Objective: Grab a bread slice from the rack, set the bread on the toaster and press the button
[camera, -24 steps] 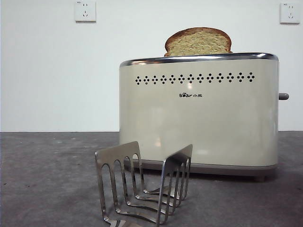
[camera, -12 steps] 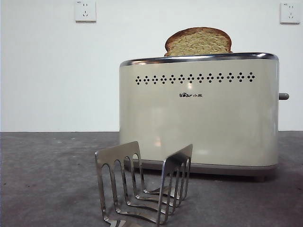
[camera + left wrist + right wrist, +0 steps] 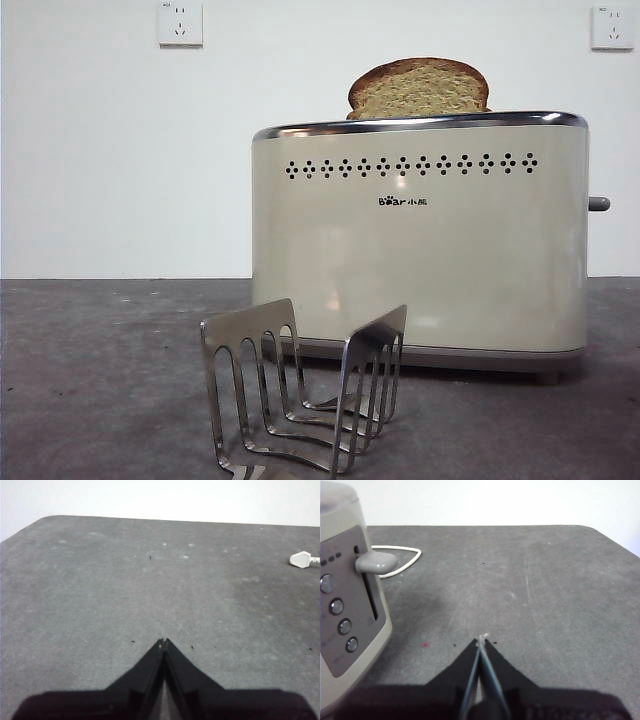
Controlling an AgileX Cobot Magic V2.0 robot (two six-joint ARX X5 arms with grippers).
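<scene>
Front view: nothing has shifted since a second ago. At lower centre stands the rack (image 3: pixel 305 390), bare; behind it the toaster (image 3: pixel 420 240), the slice of bread (image 3: pixel 418 88) poking from its top, the button (image 3: pixel 598 204) at its right end. Left gripper (image 3: pixel 163 641) and right gripper (image 3: pixel 482 639) are closed, holding nothing.

Slice of bread (image 3: pixel 419 89) in toaster (image 3: pixel 420 250), rack (image 3: pixel 300 400) before it.

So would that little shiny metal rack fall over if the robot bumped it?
Probably it would slide or tip easily: the small shiny steel toast rack looks thin, slotted and empty, so likely light. Its bent base sits on the grey table, and it seems stiff.
</scene>
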